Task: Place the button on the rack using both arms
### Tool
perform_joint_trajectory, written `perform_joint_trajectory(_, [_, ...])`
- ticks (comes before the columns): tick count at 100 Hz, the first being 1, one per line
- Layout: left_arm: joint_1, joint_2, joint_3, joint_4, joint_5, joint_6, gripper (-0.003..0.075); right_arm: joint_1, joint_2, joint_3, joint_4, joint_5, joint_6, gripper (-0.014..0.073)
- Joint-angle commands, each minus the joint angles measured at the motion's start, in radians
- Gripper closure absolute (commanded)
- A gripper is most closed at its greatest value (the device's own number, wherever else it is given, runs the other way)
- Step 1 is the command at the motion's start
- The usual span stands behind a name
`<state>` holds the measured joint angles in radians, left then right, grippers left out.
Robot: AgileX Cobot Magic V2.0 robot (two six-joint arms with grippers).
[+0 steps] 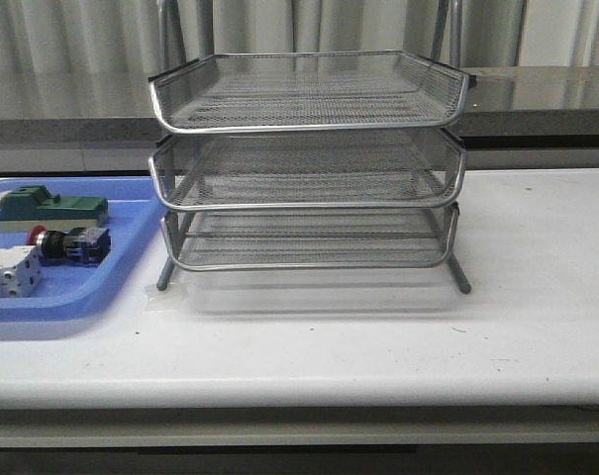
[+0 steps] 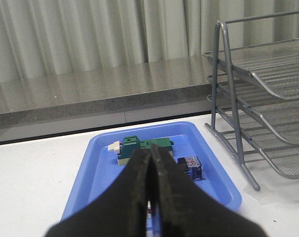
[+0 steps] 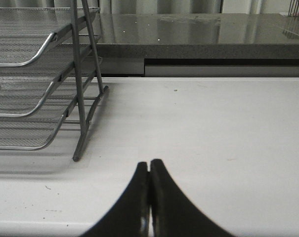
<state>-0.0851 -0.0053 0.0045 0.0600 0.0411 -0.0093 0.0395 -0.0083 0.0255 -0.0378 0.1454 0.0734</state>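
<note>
The button (image 1: 71, 243), red cap, black body and blue rear block, lies on its side in the blue tray (image 1: 121, 277) at the table's left. In the left wrist view its blue end (image 2: 190, 167) shows just past my fingers. The three-tier wire rack (image 1: 309, 163) stands mid-table, all tiers bare. My left gripper (image 2: 150, 154) is shut and empty, held over the near part of the blue tray. My right gripper (image 3: 149, 164) is shut and empty over bare table, to the right of the rack's foot (image 3: 76, 158). Neither arm shows in the front view.
A green block (image 1: 47, 207) and a white-grey block (image 1: 10, 271) share the blue tray (image 2: 223, 185) with the button. A grey counter ledge (image 1: 547, 99) runs behind the table. Rack legs (image 1: 461, 279) splay out at the front corners.
</note>
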Motion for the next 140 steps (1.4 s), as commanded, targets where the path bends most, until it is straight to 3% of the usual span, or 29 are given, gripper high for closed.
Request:
perform_joint_trajectory(1, [0.002,-0.031,0.033,0.000,-0.078,-0.011,0.0741,-0.007,-0.019,0.002,-0.009,-0.080,-0.002,0.0654])
perform_joint_trajectory(68, [0.002,-0.031,0.033,0.000,-0.078,-0.011,0.0741,-0.007,-0.019,0.002,-0.009,-0.081,-0.002,0.0654])
perform_joint_trajectory(94, [0.002,-0.031,0.033,0.000,-0.078,-0.011,0.0741,-0.007,-0.019,-0.006,-0.008,-0.160,-0.002,0.0654])
perform_joint_trajectory(115, [0.002,-0.031,0.033,0.000,-0.078,-0.011,0.0741,-0.007,0.009,-0.151,0.019,-0.028,-0.002,0.0654])
perform_joint_trajectory(140, [0.002,-0.031,0.033,0.000,-0.078,-0.011,0.0741,-0.007,0.227,-0.428,0.071,0.258,-0.002,0.0654])
